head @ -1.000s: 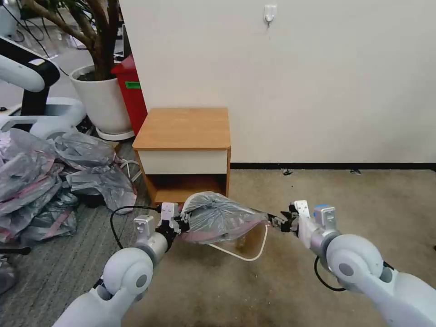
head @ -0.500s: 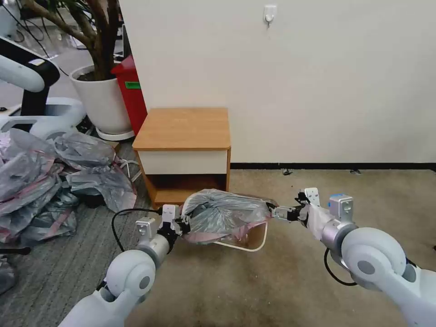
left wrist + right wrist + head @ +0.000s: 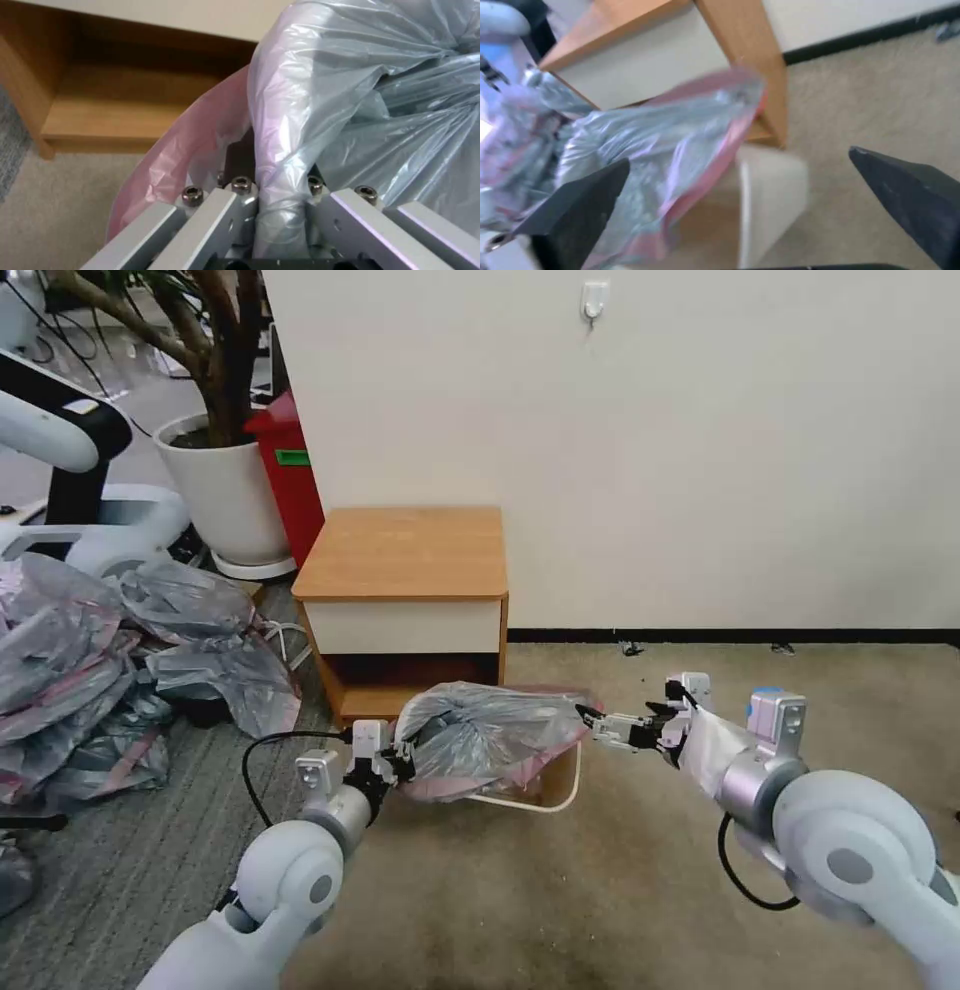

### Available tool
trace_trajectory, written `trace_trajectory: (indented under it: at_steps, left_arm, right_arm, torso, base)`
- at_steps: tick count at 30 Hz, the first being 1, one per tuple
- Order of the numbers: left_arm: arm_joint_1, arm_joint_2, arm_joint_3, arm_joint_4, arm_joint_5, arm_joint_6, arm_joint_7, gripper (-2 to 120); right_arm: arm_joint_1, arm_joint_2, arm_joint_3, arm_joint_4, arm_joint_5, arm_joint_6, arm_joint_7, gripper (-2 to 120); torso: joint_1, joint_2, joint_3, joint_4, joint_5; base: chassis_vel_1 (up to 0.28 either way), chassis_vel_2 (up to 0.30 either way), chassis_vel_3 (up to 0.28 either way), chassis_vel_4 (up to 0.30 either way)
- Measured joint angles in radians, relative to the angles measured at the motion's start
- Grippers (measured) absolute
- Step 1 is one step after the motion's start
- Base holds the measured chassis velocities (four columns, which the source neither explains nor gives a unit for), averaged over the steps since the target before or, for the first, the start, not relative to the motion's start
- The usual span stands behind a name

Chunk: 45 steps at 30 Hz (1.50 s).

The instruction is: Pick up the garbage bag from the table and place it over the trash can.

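The grey garbage bag (image 3: 490, 732) with its pink rim lies bunched over the cream trash can (image 3: 566, 790), which stands on the carpet in front of the wooden table (image 3: 405, 552). My left gripper (image 3: 400, 762) is shut on the bag's near-left rim; in the left wrist view a fold of the bag (image 3: 375, 112) is pinched in that gripper (image 3: 280, 210). My right gripper (image 3: 592, 728) hovers just right of the bag's rim, open. In the right wrist view the gripper (image 3: 737, 155) has its dark fingers (image 3: 575, 202) spread wide, with the bag (image 3: 645, 150) and the trash can (image 3: 772, 198) beyond them.
A heap of similar grey-and-pink bags (image 3: 100, 670) covers the floor on the left. Behind it stand a potted plant (image 3: 225, 485), a red bin (image 3: 290, 480) and another robot's white arm (image 3: 50, 430). Bare carpet (image 3: 820, 690) stretches right of the can, along the wall.
My right gripper has opened and let go of the bag's right rim, rising a little toward the wall. The bag has settled slightly toward the table. My left gripper keeps its hold.
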<state>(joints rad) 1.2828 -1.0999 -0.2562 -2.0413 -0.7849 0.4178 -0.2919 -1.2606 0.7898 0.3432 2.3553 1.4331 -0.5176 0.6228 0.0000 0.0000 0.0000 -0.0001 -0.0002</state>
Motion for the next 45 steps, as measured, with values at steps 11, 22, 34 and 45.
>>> trace_trajectory:
  at_steps: [11, 22, 34, 45]
  left_arm:
    - [-0.011, -0.048, -0.021, 0.013, 0.0, -0.008, 0.001, 3]
    - [-0.018, -0.058, 0.012, 0.022, 0.001, -0.008, 0.001, 3]
    - [-0.032, -0.071, 0.049, 0.013, 0.002, -0.006, 0.002, 3]
    - [-0.031, -0.077, 0.06, 0.005, 0.002, -0.003, 0.002, 3]
  right_arm:
    - [-0.05, 0.197, -0.051, 0.036, -0.028, -0.009, 0.051, 96]
    - [0.016, 0.271, -0.151, -0.027, -0.07, -0.011, 0.053, 94]
    - [0.049, 0.274, -0.174, -0.087, -0.083, -0.007, 0.043, 93]
    - [0.052, 0.269, -0.168, -0.128, -0.113, 0.007, 0.002, 64]
  torso:
    - [0.0, 0.0, 0.0, 0.0, 0.0]
    - [0.0, 0.0, 0.0, 0.0002, 0.0002]
    - [0.0, 0.0, 0.0, 0.0, 0.0002]
    - [0.0, 0.0, 0.0, 0.0, 0.0002]
  base:
    - [0.0, 0.0, 0.0, 0.0]
    - [0.0, 0.0, 0.0, 0.0]
    - [0.0, 0.0, 0.0, 0.0]
    - [0.0, 0.0, 0.0, 0.0]
